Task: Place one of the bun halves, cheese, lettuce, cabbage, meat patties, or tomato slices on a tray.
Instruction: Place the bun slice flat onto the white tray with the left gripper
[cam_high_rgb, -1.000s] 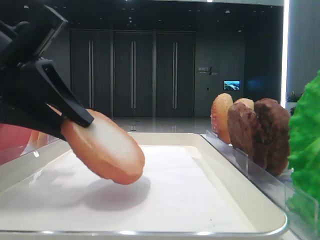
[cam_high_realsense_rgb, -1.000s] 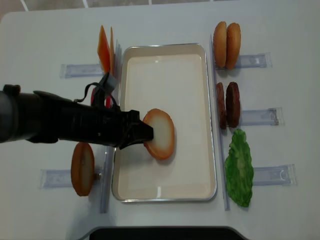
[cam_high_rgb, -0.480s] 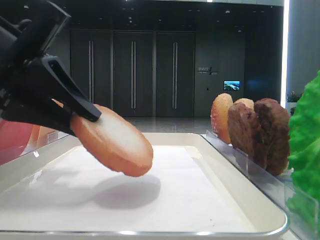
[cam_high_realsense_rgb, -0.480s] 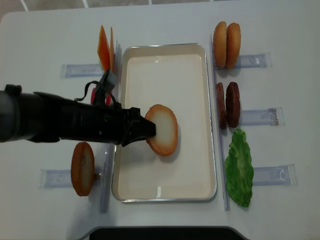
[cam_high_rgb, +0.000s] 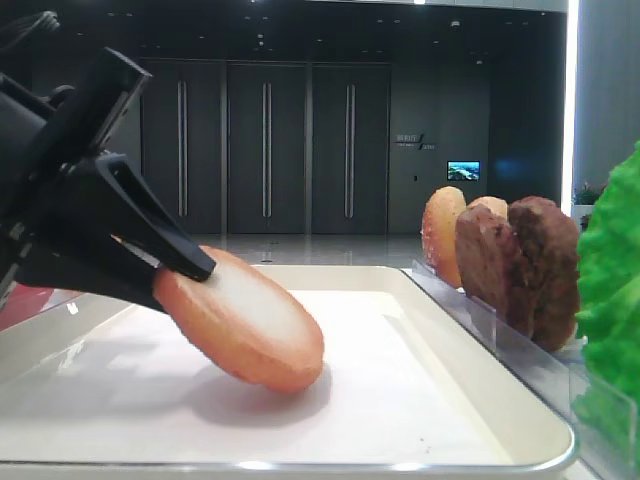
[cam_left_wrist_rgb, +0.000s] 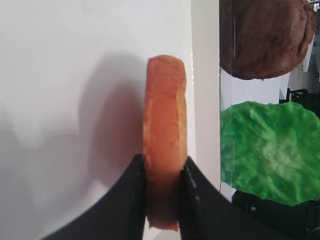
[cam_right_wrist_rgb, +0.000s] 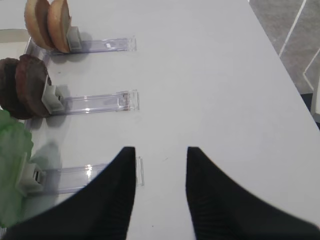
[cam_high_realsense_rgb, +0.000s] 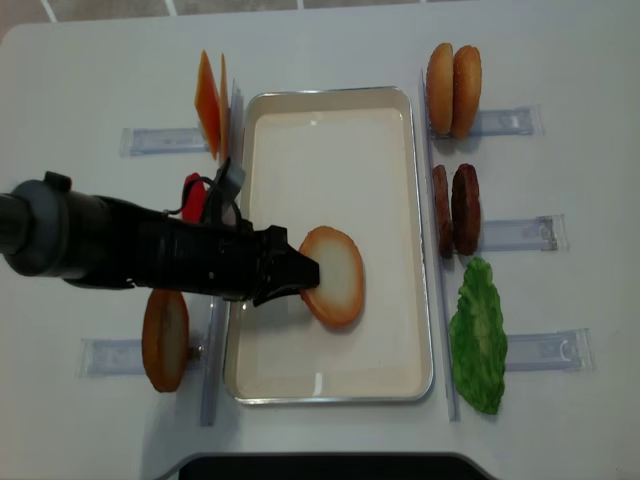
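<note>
item: golden-brown round bun half (cam_high_realsense_rgb: 335, 275), pale cut face up, clamped at its left edge by the black left gripper (cam_high_realsense_rgb: 300, 272). it has moved right and come lower since a second ago; its low edge now seems to touch the cream-white rectangular tray (cam_high_realsense_rgb: 330, 385), mid-lining. release judged next. black right gripper (cam_right_wrist_rgb: 161, 172): jaws apart, empty.

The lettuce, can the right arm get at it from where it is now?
Probably yes. The right gripper is open and empty, and the lettuce stands just beside it at its rack's end, with nothing between.
</note>
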